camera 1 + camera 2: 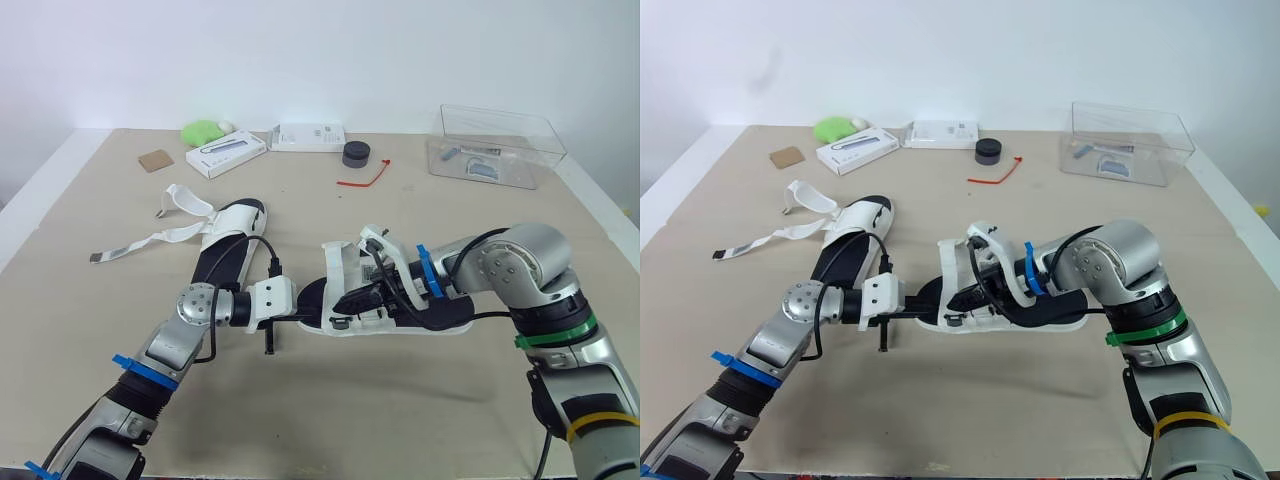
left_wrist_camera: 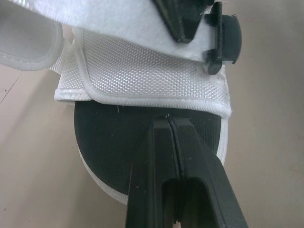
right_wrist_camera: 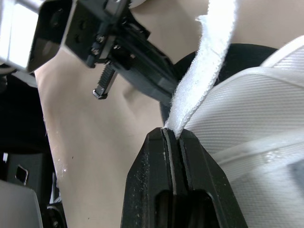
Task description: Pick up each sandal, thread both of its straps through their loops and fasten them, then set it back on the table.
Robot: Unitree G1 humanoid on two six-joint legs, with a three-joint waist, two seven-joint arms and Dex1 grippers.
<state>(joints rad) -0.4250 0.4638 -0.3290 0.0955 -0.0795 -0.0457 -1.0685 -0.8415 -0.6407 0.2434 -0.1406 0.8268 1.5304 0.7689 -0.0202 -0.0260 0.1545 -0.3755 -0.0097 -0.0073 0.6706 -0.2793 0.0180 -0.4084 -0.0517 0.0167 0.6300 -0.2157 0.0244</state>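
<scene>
1. Head views: the near sandal (image 1: 400, 318) lies mid-table (image 1: 330, 410), reached by a gripper at each end. The far sandal (image 1: 225, 255) lies unfastened, farther off to the left. If the right gripper (image 1: 348, 299) pulls hard, I judge it could drag the near sandal sideways. Its fingertips are hard to pick out among the straps.
2. Left wrist view: the left gripper (image 2: 169, 118) has its jaws pressed together, tips on the black insole (image 2: 114, 137) at the toe strap (image 2: 152, 76) hem. I cannot tell whether they nip anything, and they may slide off.
3. Right wrist view: the jaws pinch the loose strap (image 3: 202, 71) by its very edge, so it may slip free. Its far end is cut off.
</scene>
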